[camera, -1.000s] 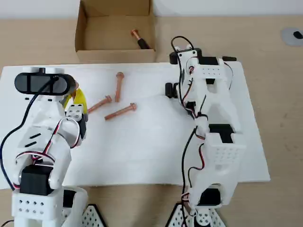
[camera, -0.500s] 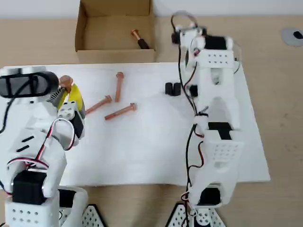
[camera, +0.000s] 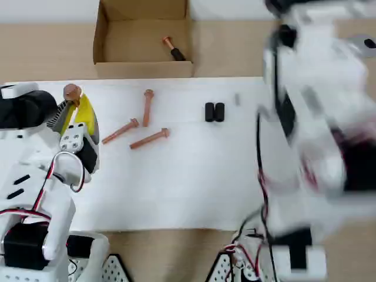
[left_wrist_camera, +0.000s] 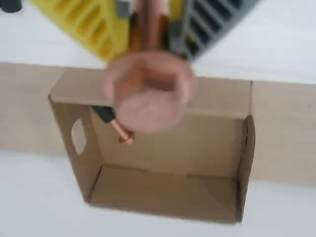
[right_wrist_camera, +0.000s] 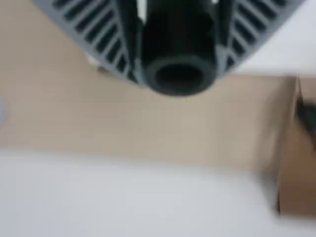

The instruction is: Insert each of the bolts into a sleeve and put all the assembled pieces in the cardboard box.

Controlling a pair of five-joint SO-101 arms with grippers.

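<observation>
While in the left tool's [camera: 71, 106] grip, bolt [camera: 72, 92] upright, head uppermost.

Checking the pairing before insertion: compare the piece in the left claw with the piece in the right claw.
The bolt in the left claw is copper-coloured with a broad round head; the sleeve in the right claw is black, with an open bore. Both are clamped.

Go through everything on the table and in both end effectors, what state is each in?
Brown cardboard box: open-topped, upright, one piece inside.
Copper bolt in black sleeve: assembled, lying in the box.
Three loose copper bolts: lying unsleeved on the white sheet.
Two black cylindrical sleeves: side by side on the sheet, without bolts.
Left end effector: shut on a copper bolt.
Right end effector: shut on a black sleeve.
</observation>
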